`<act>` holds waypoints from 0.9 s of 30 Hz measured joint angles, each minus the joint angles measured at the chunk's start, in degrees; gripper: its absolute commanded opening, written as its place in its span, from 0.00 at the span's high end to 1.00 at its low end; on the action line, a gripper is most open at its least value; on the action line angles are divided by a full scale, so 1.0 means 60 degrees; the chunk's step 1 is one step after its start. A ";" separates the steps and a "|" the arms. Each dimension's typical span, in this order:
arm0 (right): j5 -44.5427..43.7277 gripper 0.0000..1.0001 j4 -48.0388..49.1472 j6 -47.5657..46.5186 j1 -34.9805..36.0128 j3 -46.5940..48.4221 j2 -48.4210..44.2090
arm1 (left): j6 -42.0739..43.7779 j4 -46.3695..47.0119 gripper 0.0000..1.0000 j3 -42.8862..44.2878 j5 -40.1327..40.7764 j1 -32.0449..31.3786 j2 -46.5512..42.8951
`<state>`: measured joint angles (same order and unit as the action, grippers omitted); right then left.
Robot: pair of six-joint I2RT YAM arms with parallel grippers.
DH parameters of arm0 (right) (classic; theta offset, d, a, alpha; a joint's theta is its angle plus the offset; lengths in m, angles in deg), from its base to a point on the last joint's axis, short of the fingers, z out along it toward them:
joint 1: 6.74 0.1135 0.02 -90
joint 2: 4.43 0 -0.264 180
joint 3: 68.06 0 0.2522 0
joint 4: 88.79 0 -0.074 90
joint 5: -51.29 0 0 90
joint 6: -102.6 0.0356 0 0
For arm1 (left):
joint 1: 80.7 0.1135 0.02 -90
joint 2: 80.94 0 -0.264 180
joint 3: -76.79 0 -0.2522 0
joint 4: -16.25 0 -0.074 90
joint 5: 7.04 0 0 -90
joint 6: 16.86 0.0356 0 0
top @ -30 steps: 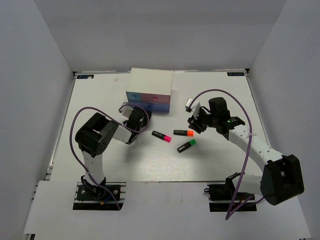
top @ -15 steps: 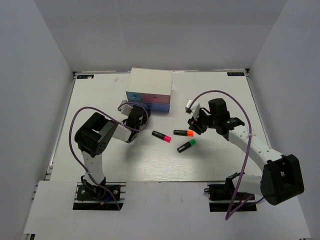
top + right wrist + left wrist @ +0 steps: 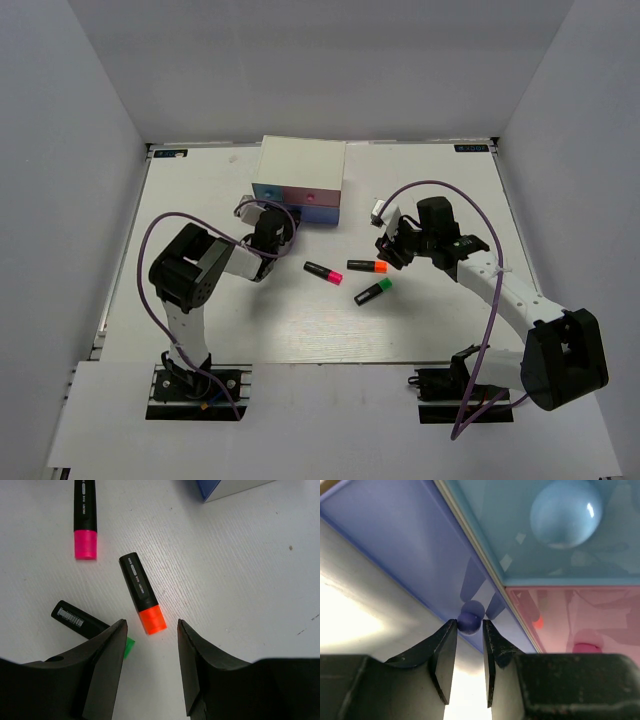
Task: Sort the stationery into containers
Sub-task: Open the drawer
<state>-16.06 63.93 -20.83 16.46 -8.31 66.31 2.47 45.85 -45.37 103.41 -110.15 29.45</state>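
The white chest (image 3: pixel 300 165) stands at the back centre with its light blue (image 3: pixel 495 535), pink (image 3: pixel 600 612) and wide dark blue (image 3: pixel 395 540) drawers closed. My left gripper (image 3: pixel 469 626) is shut on the dark blue drawer's round knob (image 3: pixel 470 616); it also shows in the top view (image 3: pixel 279 222) against the chest front. My right gripper (image 3: pixel 151 630) is open and empty, hovering over the orange-capped highlighter (image 3: pixel 142 594). The pink-capped (image 3: pixel 322 271), orange-capped (image 3: pixel 367 265) and green-capped (image 3: pixel 372 292) highlighters lie on the table. The lilac and pinkish-red blocks are out of view.
A dark blue corner of the chest (image 3: pixel 227 487) shows at the top of the right wrist view. Grey walls enclose the white table (image 3: pixel 200 200) on three sides. Purple cables loop over both arms.
My left gripper has moved forward to the chest front and now sits at the dark blue drawer's knob. The right arm and the highlighters have hardly moved.
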 measured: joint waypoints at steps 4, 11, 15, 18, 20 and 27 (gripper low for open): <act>-0.0004 0.49 0.0000 0.0000 0.0000 0.0000 0.0000 | 0.0018 0.0000 0.62 0.0106 -0.0051 0.0076 0.0102; -0.0004 0.49 0.0000 0.0000 0.0000 0.0000 0.0000 | 0.0025 0.0062 0.59 0.0262 -0.0135 0.0080 0.0321; -0.0004 0.49 0.0000 0.0000 0.0000 0.0000 0.0000 | 0.0022 0.0117 0.58 0.0331 -0.0248 0.0080 0.0448; -0.0004 0.49 0.0000 -0.0004 0.0000 0.0000 0.0000 | 0.0029 0.0138 0.56 0.0382 -0.0288 0.0098 0.0470; -0.0004 0.49 0.0000 -0.0004 0.0000 0.0000 0.0000 | 0.0029 0.0142 0.56 0.0426 -0.0310 0.0113 0.0514; -0.0004 0.49 0.0000 -0.0007 0.0000 0.0000 0.0000 | 0.0022 0.0623 0.53 0.0557 -0.0324 0.0138 0.0885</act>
<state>-16.08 63.93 -20.88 16.46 -8.31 66.31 2.60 49.58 -42.03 101.46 -109.32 34.76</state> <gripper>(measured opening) 0.510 0.457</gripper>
